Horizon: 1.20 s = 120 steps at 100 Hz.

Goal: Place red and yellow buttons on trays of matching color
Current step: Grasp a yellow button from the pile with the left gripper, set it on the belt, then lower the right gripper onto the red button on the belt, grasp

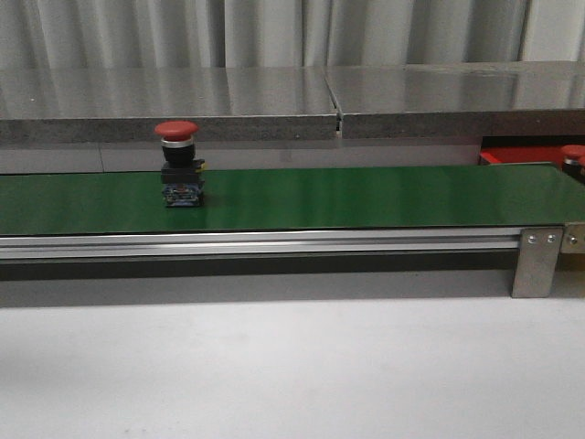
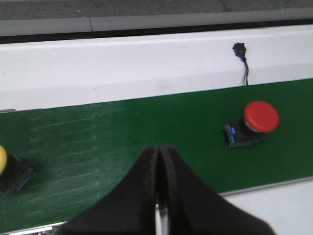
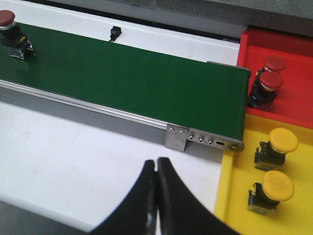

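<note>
Both grippers sit closest to their wrist cameras, each with its dark fingers pressed together and holding nothing. The left gripper (image 2: pixel 160 196) hangs over the near edge of the green belt (image 2: pixel 122 147). Beyond it, a red button (image 2: pixel 260 117) stands upright on the belt, apart from the fingers and toward the belt's far edge. A yellow button (image 2: pixel 7 169) shows only partly at the frame's edge, also on the belt.

The right gripper (image 3: pixel 156 196) hovers above the white tabletop (image 3: pixel 73 161), short of the belt's near rail and close to its end bracket. Past that end lie the trays, side by side. The red tray (image 3: pixel 293 103) carries two red buttons (image 3: pixel 270 81) standing close together near the belt's end. The yellow tray (image 3: pixel 234 196) holds two yellow buttons (image 3: pixel 281 142), one just beside the other.

Judging from this, four buttons are sorted by colour. Two remain on the belt, one red and one yellow, and neither gripper has taken hold of either. In the front view only the red one (image 1: pixel 178 165) appears, standing toward the belt's left end, well apart from the trays.
</note>
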Motion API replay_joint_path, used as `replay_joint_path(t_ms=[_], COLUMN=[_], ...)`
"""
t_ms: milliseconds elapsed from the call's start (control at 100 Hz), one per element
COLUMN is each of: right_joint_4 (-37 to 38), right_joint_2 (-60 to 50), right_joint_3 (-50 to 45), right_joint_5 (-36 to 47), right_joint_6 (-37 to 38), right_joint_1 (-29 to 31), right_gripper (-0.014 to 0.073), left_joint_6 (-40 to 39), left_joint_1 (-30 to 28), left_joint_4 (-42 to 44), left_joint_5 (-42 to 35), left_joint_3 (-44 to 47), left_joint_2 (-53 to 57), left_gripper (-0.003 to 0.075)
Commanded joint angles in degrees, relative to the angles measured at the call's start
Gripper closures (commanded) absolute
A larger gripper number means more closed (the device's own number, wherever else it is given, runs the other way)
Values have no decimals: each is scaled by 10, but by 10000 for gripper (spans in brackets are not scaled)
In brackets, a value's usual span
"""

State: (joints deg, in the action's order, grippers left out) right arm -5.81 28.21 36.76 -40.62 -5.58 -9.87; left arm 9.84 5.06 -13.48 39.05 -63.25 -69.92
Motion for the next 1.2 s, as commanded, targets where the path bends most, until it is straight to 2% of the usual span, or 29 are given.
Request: replay_joint_path(t_ms=[0,170,630,910,1190], right_joint_4=[2,2,2,2,-3], right_joint_2=[2,2,2,10,120], right_joint_3=[15,15,15,18,80], right_joint_5=[40,40,41,59,13], right_joint_6=[-4,-4,-4,-4,-4], right_joint_1=[1,1,1,1,1], right_gripper=[662,662,662,662,662], left_joint_6=[1,1,1,1,1], left_joint_1=[19,35,35,35,35], left_joint_4=[-10,-12,-16,-11,-11], left_joint_5=[-44,-48,-27,-24,-22], left_joint_3=[21,84,230,241,241], left_joint_2=[55,130,293,309,309], left_gripper=[739,739,739,739,739])
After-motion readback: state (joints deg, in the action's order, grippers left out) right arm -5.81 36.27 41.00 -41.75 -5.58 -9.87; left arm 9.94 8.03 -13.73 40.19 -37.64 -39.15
